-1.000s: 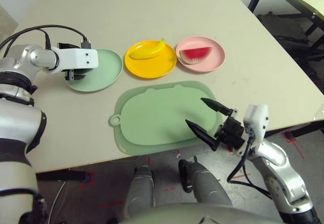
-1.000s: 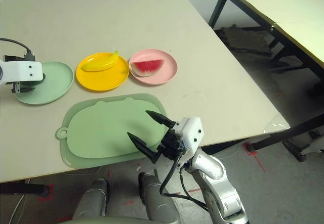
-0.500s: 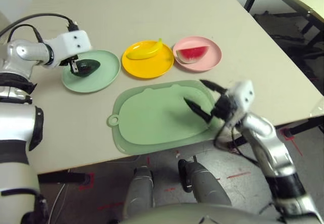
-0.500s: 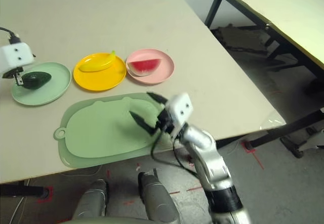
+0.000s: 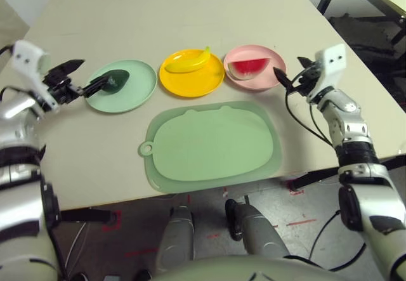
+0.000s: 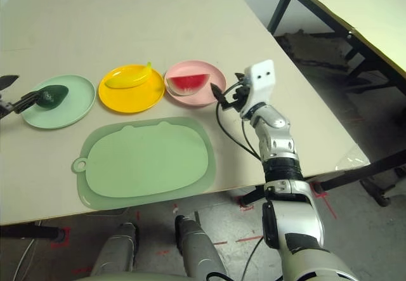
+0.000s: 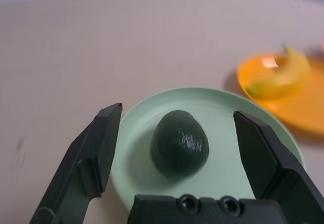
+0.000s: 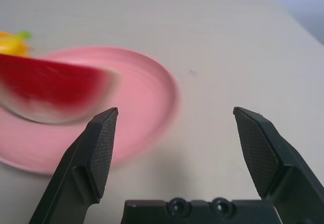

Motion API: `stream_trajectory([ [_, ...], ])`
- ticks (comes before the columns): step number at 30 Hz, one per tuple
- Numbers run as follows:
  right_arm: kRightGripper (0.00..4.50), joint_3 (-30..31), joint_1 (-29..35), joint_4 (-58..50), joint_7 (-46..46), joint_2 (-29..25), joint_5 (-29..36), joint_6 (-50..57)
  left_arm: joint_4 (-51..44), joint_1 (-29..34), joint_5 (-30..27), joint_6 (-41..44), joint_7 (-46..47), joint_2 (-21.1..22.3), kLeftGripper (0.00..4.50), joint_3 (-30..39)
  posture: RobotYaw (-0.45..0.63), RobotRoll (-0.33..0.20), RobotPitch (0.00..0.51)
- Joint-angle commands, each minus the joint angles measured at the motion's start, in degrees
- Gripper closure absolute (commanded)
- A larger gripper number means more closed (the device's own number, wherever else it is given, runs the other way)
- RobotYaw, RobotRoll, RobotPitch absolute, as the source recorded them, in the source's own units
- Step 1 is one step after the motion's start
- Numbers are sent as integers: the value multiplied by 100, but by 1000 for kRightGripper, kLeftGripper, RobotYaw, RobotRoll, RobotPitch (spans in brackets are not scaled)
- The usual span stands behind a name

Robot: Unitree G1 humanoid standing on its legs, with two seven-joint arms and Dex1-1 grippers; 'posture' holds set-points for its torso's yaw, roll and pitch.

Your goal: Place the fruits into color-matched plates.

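Left gripper spread wide, empty, arm extended low beside pale mint green plastic plate holding dark green toy avocado. Right gripper likewise spread, raised beside light pink plate bearing red watermelon wedge.

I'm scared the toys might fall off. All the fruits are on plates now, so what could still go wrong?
Two things might. The left pincer is open with the avocado right in front of it on the green plate; a careless pull back could nudge it. The right pincer hangs open beside the pink plate with the watermelon; a swing that way might bump the rim.
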Motion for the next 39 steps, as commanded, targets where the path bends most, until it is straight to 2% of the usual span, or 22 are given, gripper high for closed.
stream_trajectory([
  [1,0,-218,192,557,-116,38,-11,-549,-1166,725,-527,455,921,-539,19,626,45,0,194],
  [6,0,-410,511,797,-66,76,61,-1052,-1634,1588,-342,148,1340,-1095,19,647,57,0,202],
  [9,0,-558,772,706,78,79,184,-1321,-1918,2023,-73,11,1357,-1274,19,335,43,0,207],
  [14,0,-432,1204,426,690,8,115,-1887,-2168,2419,237,-94,1391,-1450,19,-80,22,0,209],
  [20,0,-458,1288,315,773,188,171,-2034,-1710,2349,532,-372,1279,-1169,19,-208,31,0,198],
  [28,0,-389,1892,-885,369,674,262,-1850,-1244,2350,533,-574,1381,-844,19,104,2,0,197],
  [39,0,-145,1991,-1279,106,1059,163,-1723,-1673,2896,422,-628,1517,-862,19,414,60,0,191],
])
